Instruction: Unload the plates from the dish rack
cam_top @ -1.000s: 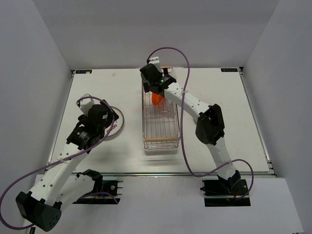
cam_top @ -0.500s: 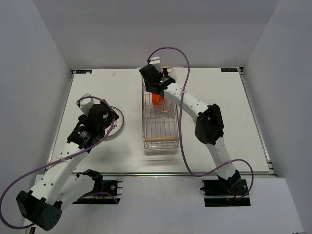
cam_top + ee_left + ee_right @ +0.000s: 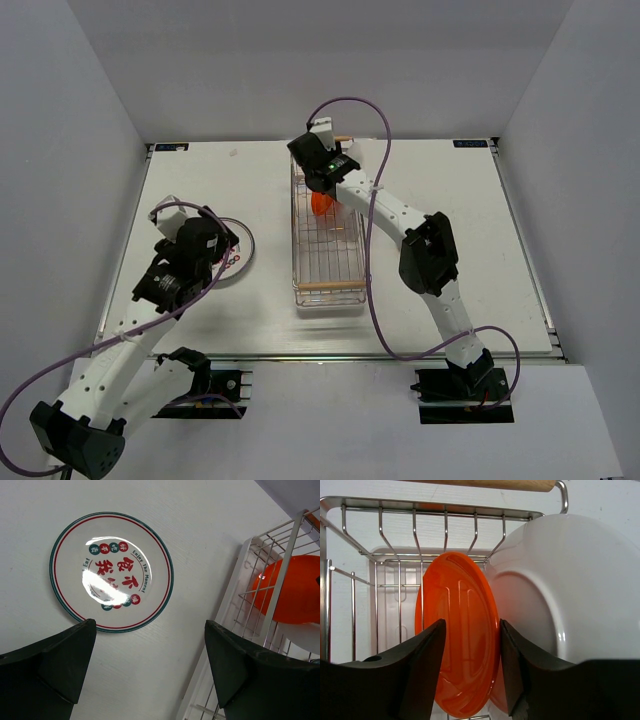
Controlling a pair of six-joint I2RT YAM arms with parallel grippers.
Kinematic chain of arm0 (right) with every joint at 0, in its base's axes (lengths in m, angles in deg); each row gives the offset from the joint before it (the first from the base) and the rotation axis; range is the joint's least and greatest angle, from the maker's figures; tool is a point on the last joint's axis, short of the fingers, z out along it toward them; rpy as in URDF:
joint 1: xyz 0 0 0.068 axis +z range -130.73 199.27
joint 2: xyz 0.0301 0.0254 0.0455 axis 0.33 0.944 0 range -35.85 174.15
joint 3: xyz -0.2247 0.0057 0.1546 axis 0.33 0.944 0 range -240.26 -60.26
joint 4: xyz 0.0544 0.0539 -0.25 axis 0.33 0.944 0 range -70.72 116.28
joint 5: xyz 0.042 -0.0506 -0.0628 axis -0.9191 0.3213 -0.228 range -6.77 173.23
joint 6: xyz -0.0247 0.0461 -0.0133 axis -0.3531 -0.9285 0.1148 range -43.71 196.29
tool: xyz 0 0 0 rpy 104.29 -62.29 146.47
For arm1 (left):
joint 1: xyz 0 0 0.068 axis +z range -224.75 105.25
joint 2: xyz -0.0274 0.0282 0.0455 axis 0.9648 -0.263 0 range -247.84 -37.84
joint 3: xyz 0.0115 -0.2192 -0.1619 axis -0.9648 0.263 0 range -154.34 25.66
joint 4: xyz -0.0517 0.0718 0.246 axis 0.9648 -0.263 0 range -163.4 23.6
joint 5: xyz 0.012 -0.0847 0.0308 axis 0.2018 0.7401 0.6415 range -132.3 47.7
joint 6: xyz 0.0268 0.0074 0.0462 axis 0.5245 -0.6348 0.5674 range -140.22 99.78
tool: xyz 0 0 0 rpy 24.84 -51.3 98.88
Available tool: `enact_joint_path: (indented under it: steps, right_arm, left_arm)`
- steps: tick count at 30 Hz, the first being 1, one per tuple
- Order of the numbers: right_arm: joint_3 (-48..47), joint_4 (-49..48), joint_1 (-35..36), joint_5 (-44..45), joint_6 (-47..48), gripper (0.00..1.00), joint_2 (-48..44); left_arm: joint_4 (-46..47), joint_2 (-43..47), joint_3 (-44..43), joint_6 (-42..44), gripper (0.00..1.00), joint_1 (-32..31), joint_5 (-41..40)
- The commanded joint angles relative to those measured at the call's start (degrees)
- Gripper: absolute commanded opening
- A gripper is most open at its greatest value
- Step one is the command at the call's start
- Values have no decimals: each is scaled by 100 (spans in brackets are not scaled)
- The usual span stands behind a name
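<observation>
White table [image 3: 450,250]: red-lettered white round plate [image 3: 111,571] unloaded at left edge, left gripper [image 3: 149,630] open, empty. Orange-red round plate [image 3: 460,630], straddled by right gripper [image 3: 471,625] (grip unclear), and plain white plate [image 3: 560,590] left in chrome wire dish rack [image 3: 330,265].

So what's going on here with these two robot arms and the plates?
The two arms are emptying plates out of a wire dish rack. The right gripper has reached into the rack's far end, with its fingers on either side of an orange plate that stands on edge beside a white plate. I cannot tell whether it grips the plate yet. The left gripper hangs open above a red-lettered plate lying flat on the table, left of the rack, and touches nothing.
</observation>
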Motion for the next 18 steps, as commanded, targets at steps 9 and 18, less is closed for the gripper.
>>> enact_joint_path:
  steps: [9, 18]
  right_arm:
    - [218, -466, 44, 104, -39, 38, -296]
    - [201, -597, 44, 307, 119, 19, -349]
  left_arm:
    - [-138, 202, 90, -266, 98, -23, -314]
    - [-164, 342, 142, -354, 98, -23, -393]
